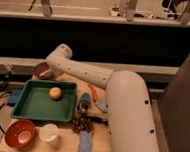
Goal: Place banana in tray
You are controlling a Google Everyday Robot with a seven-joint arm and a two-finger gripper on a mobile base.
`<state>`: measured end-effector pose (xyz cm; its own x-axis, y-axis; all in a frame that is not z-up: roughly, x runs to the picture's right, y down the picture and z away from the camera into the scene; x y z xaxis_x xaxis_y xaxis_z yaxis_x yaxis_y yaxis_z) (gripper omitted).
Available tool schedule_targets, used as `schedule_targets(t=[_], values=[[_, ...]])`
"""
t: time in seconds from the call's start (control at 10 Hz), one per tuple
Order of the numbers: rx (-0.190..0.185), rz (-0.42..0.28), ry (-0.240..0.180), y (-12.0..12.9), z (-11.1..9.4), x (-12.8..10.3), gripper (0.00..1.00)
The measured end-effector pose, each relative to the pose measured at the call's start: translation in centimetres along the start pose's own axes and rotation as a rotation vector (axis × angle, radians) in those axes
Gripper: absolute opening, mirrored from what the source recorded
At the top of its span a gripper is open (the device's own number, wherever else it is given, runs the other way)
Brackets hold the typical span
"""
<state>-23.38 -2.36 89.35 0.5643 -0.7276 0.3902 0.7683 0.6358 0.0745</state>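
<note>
The green tray (33, 107) lies on the left half of the small table, with a round orange fruit (55, 92) inside near its back edge. My white arm (84, 72) reaches from the lower right up to a bend above the tray's back corner, then turns down. The gripper (42, 71) is at the arm's end, low over the table's back left corner and just behind the tray, at a dark reddish round shape. The banana is hidden.
An orange bowl (19, 133) and a white cup (48, 133) stand at the table's front left. A blue flat box (14, 97) lies left of the tray. To its right are a can (83, 102), an orange stick-like thing (93, 93), a dark bunch (82, 123) and a blue sponge (85, 142).
</note>
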Motion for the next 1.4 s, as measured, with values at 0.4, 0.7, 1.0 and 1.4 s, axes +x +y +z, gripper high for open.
schedule_targets(t=[0.4, 0.7, 1.0, 1.4], values=[[0.007, -0.007, -0.019, 0.6, -0.5, -1.4, 0.13], [0.008, -0.014, -0.024, 0.7, -0.8, -2.1, 0.21], [0.0, -0.032, -0.037, -1.1, 0.4, -0.7, 0.52], [0.032, -0.004, -0.032, -3.3, 2.3, 2.9, 0.8]])
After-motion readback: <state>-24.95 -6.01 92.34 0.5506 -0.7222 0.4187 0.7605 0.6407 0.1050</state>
